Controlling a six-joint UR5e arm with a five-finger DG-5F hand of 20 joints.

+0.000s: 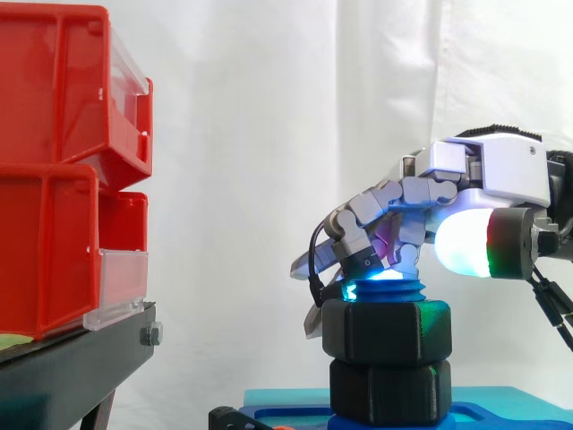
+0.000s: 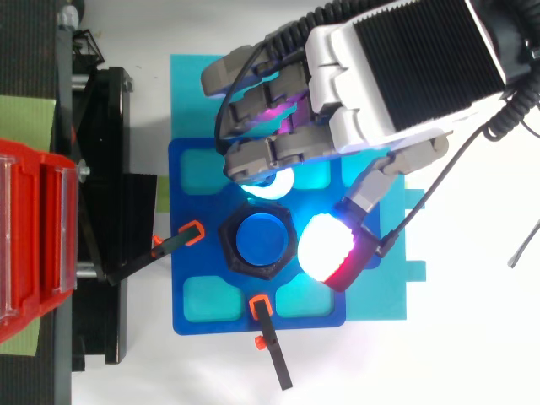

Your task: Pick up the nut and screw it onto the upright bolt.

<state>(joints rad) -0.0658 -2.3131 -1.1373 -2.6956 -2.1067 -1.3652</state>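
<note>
The robot's hand (image 1: 497, 175) reaches in from the right and hangs close over the top of the upright blue bolt (image 1: 395, 289); whether it grips anything cannot be told. The black hexagonal nut (image 1: 387, 331) sits around the bolt, a little thread showing above it, with a second black hexagonal piece (image 1: 389, 391) directly below. Both stand on a blue plate (image 2: 194, 304) held by two orange-tipped clamps (image 2: 177, 243) at its edges. Red bins (image 1: 54, 179) on a black stand (image 1: 72, 358) sit well to the left, before a white curtain (image 1: 269, 134).
</note>
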